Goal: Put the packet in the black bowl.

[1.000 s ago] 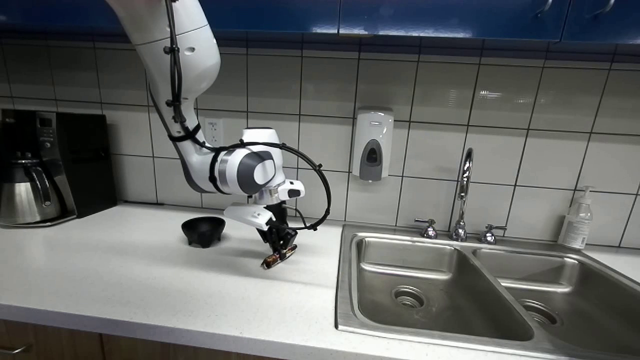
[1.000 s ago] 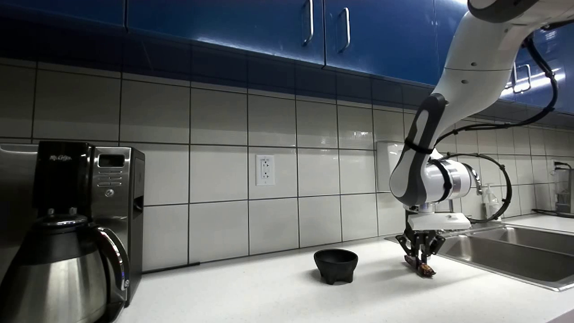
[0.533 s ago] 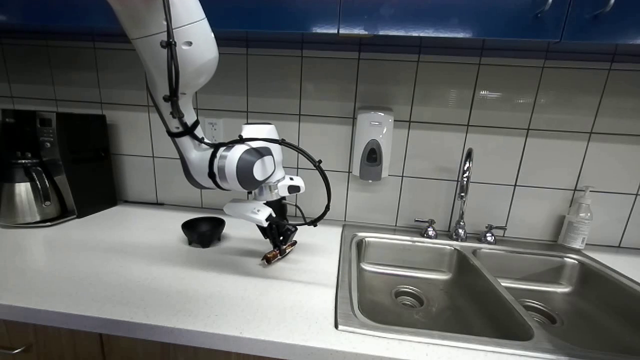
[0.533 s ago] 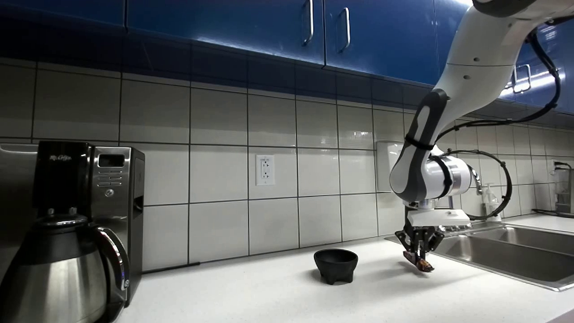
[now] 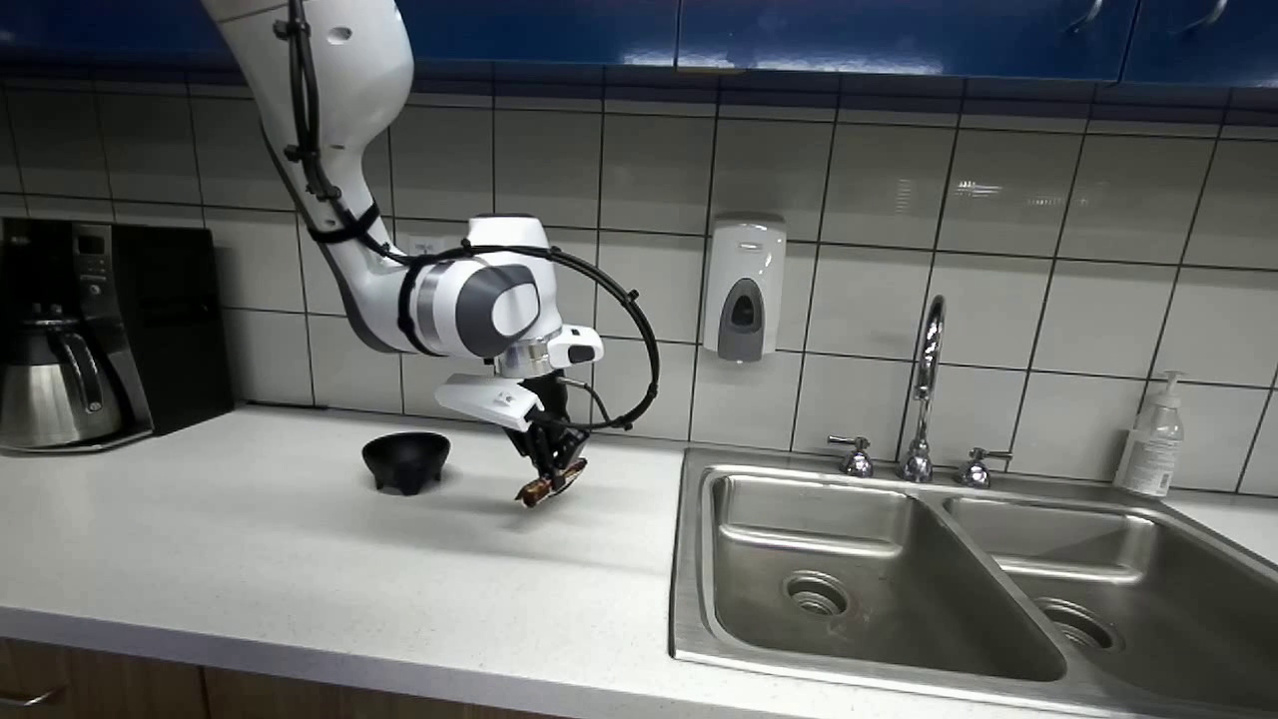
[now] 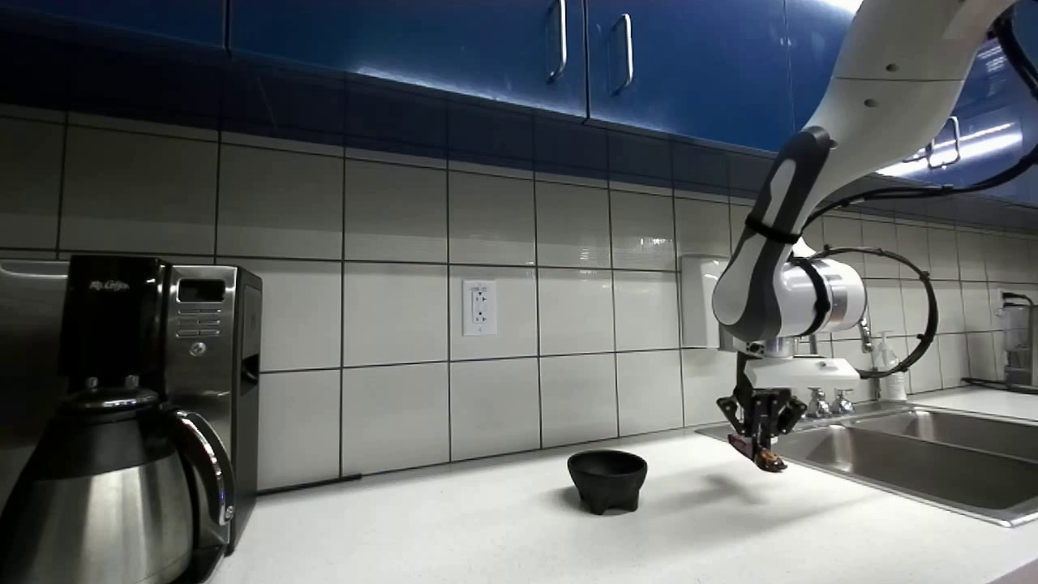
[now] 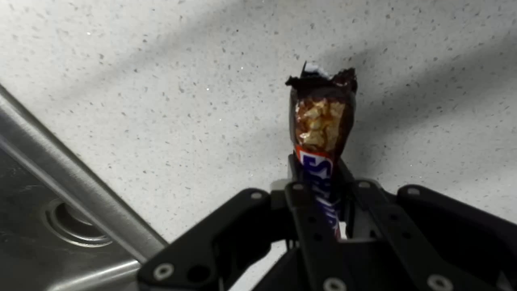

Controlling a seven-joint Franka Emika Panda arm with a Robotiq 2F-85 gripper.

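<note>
The packet (image 7: pixel 321 121) is a slim brown candy bar wrapper with a dark, crimped end and a blue, white and red label. My gripper (image 7: pixel 318 165) is shut on it around its middle in the wrist view. In both exterior views the gripper (image 5: pixel 555 477) (image 6: pixel 760 442) points down and holds the packet (image 5: pixel 536 492) (image 6: pixel 769 461) a little above the counter, with its shadow apart below. Part of the packet is hidden by the fingers. The black bowl (image 5: pixel 405 461) (image 6: pixel 606 478) stands upright on the counter beside the gripper, with a gap between them. The bowl is out of the wrist view.
The steel double sink (image 5: pixel 689 579) lies on one side of the gripper; its edge also shows in the wrist view (image 7: pixel 72 169). The coffee maker (image 5: pixel 175 320) (image 6: pixel 243 389) stands past the bowl. A tiled wall and soap dispenser (image 5: pixel 746 285) are behind, blue cabinets (image 6: pixel 405 49) above.
My gripper has risen with the packet, which was at or just over the counter a second ago and is now clearly above it. The bowl has not moved.
</note>
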